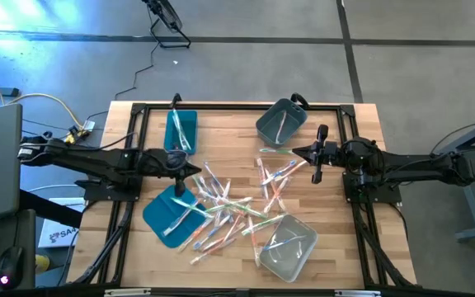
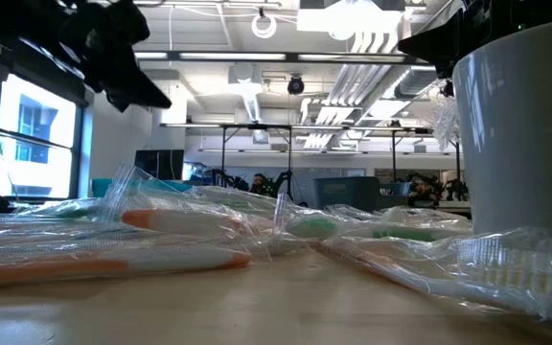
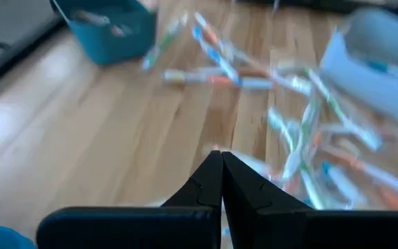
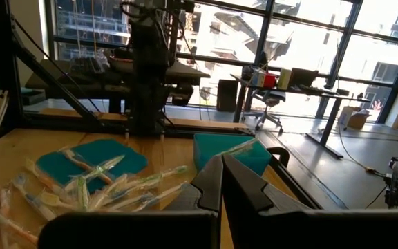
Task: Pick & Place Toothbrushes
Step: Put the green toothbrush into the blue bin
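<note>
Both claws closed and empty; toothbrushes lying loose on the desk between them.

The toothbrushes [image 1: 233, 206] are lying in a scattered pile mid-desk, wrapped in clear film, with a few resting on the flat teal lid [image 1: 170, 214], in the teal bin [image 1: 181, 130], the grey bin [image 1: 280, 122] and the clear bin [image 1: 287, 247]. The left claw [image 1: 195, 171] is hanging with fingers pressed together, holding nothing, just beside the pile's near edge, between teal bin and lid. The right claw [image 1: 295, 151] is likewise closed and empty, pointing at the pile's opposite side, below the grey bin. The wooden desk [image 1: 328, 206] is standing inside a black frame; beyond it an open room with large windows and other workstations is showing.
</note>
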Robot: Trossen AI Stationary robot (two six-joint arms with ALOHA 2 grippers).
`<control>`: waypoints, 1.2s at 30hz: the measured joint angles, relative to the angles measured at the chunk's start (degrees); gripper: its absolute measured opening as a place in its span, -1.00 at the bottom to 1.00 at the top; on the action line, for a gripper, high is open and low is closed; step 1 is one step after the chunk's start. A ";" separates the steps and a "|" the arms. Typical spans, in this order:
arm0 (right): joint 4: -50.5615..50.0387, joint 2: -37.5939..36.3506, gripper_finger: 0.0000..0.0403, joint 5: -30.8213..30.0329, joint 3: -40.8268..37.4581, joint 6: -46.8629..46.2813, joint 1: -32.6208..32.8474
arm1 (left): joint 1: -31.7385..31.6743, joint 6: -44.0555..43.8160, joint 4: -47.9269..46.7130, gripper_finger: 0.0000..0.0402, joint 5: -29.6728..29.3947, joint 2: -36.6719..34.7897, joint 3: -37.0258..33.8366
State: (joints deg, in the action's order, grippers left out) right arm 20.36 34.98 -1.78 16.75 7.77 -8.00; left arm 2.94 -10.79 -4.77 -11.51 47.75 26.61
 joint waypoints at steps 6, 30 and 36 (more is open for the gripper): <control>0.00 0.02 -0.98 0.00 0.00 0.00 0.01 | 4.58 0.01 -6.94 -1.00 -1.48 7.32 4.92; -0.44 0.04 -0.98 0.00 0.00 0.00 0.01 | 8.33 -8.67 -32.85 -0.47 3.08 15.25 17.86; -0.46 0.04 -0.98 0.00 0.00 0.00 -0.01 | 8.33 -13.73 -35.11 -0.41 4.08 15.25 17.86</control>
State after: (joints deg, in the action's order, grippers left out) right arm 19.90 35.03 -1.78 16.75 7.77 -8.01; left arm 11.27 -24.52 -39.88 -7.42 63.00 44.47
